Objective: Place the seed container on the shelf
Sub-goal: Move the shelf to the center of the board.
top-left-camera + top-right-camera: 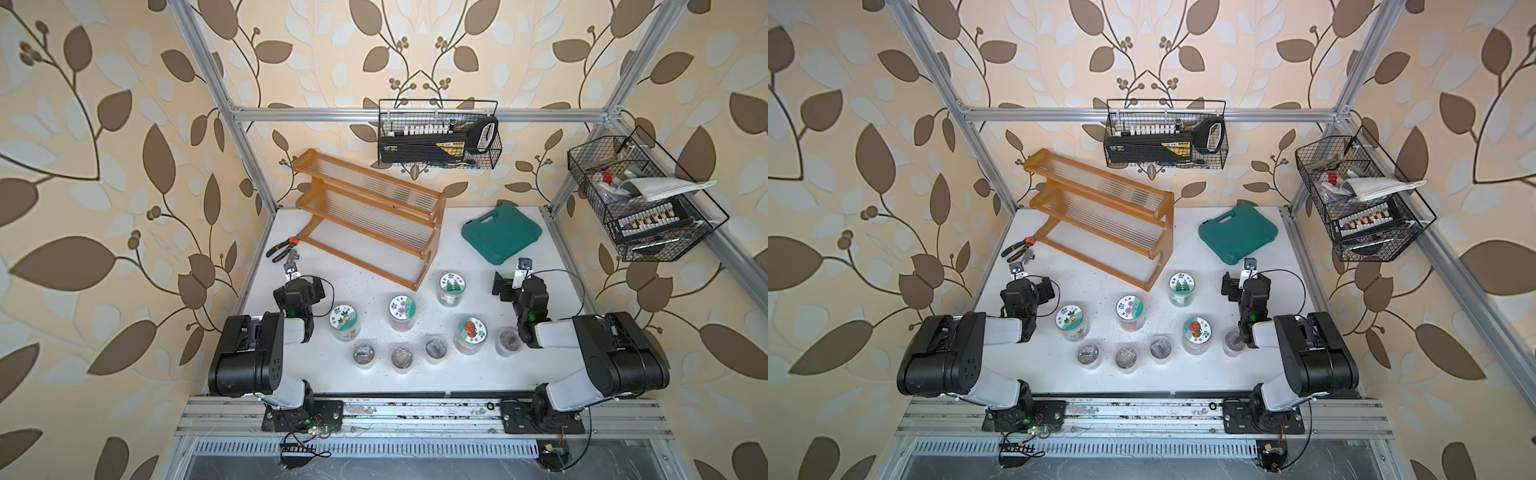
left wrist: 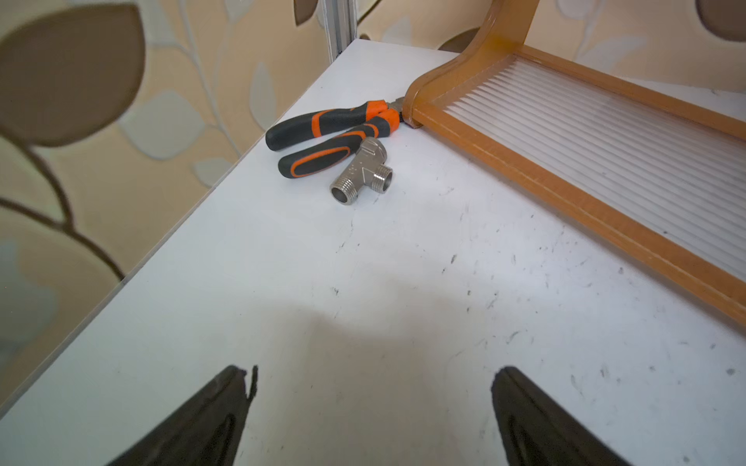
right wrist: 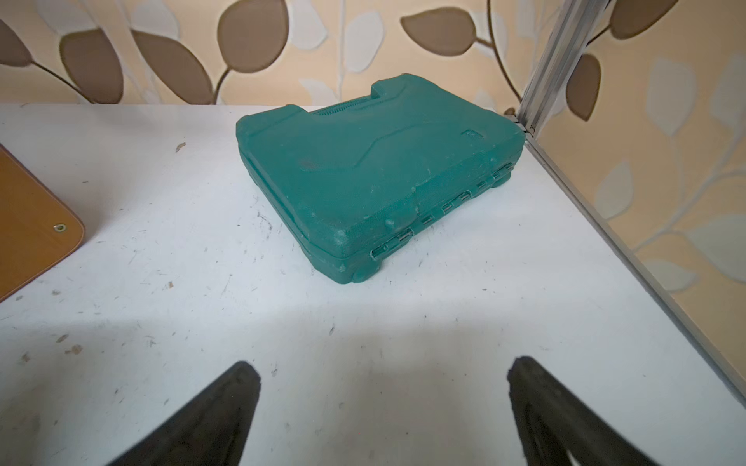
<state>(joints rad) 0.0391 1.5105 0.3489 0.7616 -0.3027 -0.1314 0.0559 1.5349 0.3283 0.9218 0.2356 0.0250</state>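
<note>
Four lidded seed jars (image 1: pixel 452 289) stand on the table (image 1: pixel 478 374) in front of the shelf (image 1: pixel 374 226), on my side of it. The tree-label jar is nearest, just off the shelf's front right corner. The flower-label jar (image 1: pixel 402 311), the orange-label jar (image 1: pixel 344 322) and the red-label jar (image 1: pixel 469 334) stand further out from it, and a row of small cups (image 1: pixel 401 356) is further out again. I cannot tell from here which jar is the one wanted. I judge these jars to be stiff clear plastic or glass, light, only part filled, with smooth round walls that could slip or twist in a pinch. I would take one from the side around the body, just under the lid, and keep it upright. The shelf's ribbed clear tiers look narrow and slick, so the jar should go down gently and well back from the edge. The left gripper (image 2: pixel 373 369) has its jaws spread wide with nothing between them. It hovers over bare table off the shelf's front left corner, looking at the pliers (image 2: pixel 335 129) and a metal fitting (image 2: pixel 363 173) that lie against that corner. The right gripper (image 3: pixel 383 363) is just as wide and empty. It sits to the right of the shelf, facing the green case (image 3: pixel 375 169), and touches neither.
</note>
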